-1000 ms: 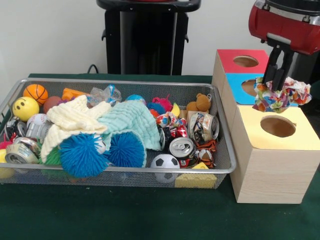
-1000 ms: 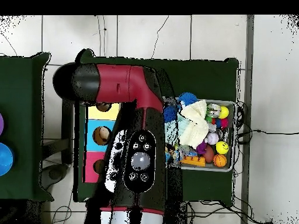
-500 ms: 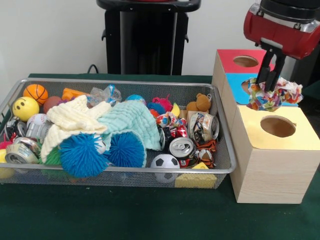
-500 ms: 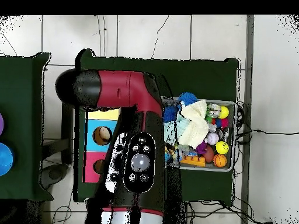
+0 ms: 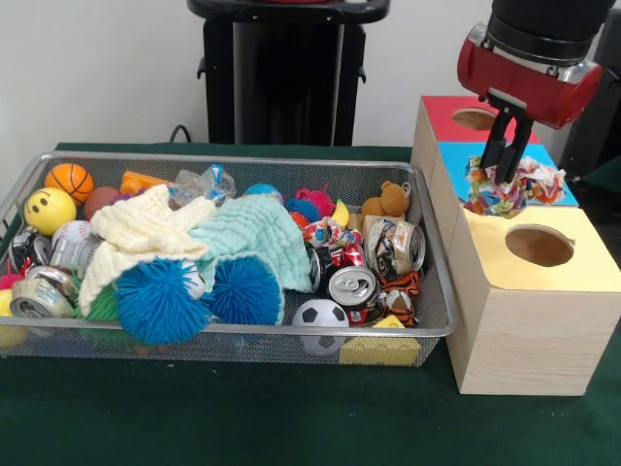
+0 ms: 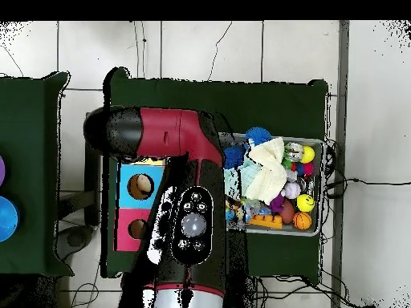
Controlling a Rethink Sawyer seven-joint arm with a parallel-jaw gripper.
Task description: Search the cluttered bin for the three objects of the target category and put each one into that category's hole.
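Note:
My gripper (image 5: 505,165) hangs at the right in the front view, shut on a multicoloured crumpled cloth (image 5: 519,187). The bundle hovers over the yellow section of the wooden box and hides most of the blue hole. Behind it is the red section's hole (image 5: 475,118); in front is the yellow section's hole (image 5: 539,245). In the overhead view the arm (image 6: 189,200) covers the gripper and the yellow section, leaving the blue hole (image 6: 140,186) and red hole (image 6: 138,229) showing. The wire bin (image 5: 233,158) holds a cream cloth (image 5: 146,233) and a mint cloth (image 5: 252,238).
The bin is also crowded with blue spiky balls (image 5: 160,301), cans (image 5: 351,288), a soccer ball (image 5: 320,316), a teddy bear (image 5: 388,202), a basketball (image 5: 70,180) and a yellow smiley ball (image 5: 49,209). The black pedestal (image 5: 281,68) stands behind it.
The gripper has carried the multicoloured cloth to the left and farther back, still over the yellow section. The bin's contents have not moved.

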